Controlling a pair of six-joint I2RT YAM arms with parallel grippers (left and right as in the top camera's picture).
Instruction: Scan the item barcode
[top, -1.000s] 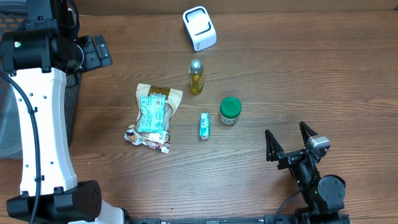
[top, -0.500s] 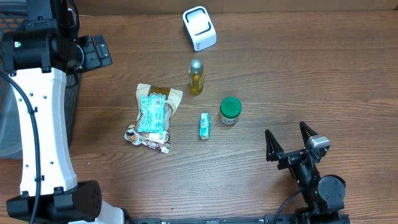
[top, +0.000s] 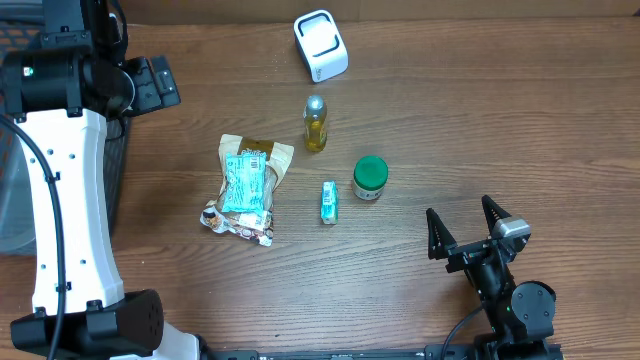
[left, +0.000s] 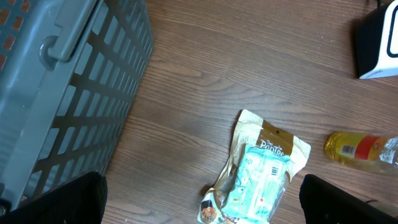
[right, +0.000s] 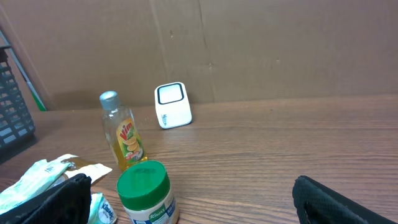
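Observation:
A white barcode scanner stands at the back of the table. In front of it are a yellow bottle, a green-lidded jar, a small teal tissue pack and a teal-and-tan snack pouch. My left gripper hangs high at the far left, open and empty. In the left wrist view it looks down on the pouch and bottle. My right gripper stands open near the front right; its wrist view faces the jar, bottle and scanner.
A grey slatted basket stands on the table's left side, below the left arm. A cardboard wall closes the back behind the scanner. Bare wood lies to the right of the items.

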